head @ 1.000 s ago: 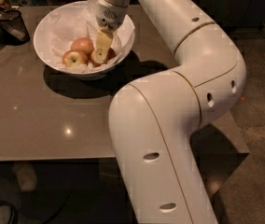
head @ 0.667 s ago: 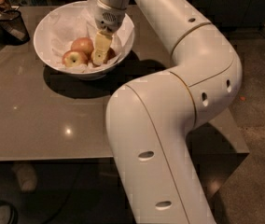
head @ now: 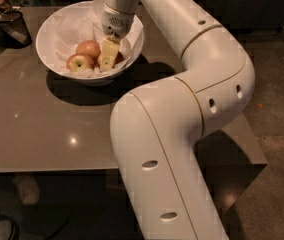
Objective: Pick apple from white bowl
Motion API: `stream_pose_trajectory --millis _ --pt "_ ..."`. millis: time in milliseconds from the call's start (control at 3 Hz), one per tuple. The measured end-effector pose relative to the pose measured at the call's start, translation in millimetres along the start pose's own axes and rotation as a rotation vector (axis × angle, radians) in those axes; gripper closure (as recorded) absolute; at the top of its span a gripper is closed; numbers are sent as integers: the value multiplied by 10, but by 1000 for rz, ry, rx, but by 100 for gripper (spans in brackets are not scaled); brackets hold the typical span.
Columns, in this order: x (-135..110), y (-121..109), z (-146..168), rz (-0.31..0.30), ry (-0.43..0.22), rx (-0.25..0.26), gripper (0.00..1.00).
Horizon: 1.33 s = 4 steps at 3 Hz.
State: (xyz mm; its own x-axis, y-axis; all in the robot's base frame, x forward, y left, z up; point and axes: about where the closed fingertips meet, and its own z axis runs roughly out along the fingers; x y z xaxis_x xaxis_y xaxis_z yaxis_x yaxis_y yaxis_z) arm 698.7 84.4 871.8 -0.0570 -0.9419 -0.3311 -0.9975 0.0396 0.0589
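Observation:
The white bowl [head: 57,21], lined with crumpled white paper, stands at the far left of the brown table [head: 42,129]. My gripper [head: 109,55] reaches down into the bowl's right side, right on the apple. Only a reddish sliver of that apple [head: 119,58] shows beside the gripper. A pinkish-red apple [head: 88,48] and a red apple with a yellow-green stem patch [head: 79,62] lie just left of the gripper.
A small dark cup of utensils [head: 12,26] stands at the table's far left corner. My white arm [head: 182,84] curves over the table's right half. The table's front edge [head: 47,170] is near, with floor to the right.

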Motion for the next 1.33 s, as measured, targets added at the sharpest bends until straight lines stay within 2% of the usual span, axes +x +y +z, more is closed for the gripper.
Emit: stream_pose_trajectory --millis 667,1000,1333 --pt "84 26 78 12 -3 -33 32" --pt "90 27 84 13 -3 -35 46" --pt "90 27 84 13 -3 -35 70"
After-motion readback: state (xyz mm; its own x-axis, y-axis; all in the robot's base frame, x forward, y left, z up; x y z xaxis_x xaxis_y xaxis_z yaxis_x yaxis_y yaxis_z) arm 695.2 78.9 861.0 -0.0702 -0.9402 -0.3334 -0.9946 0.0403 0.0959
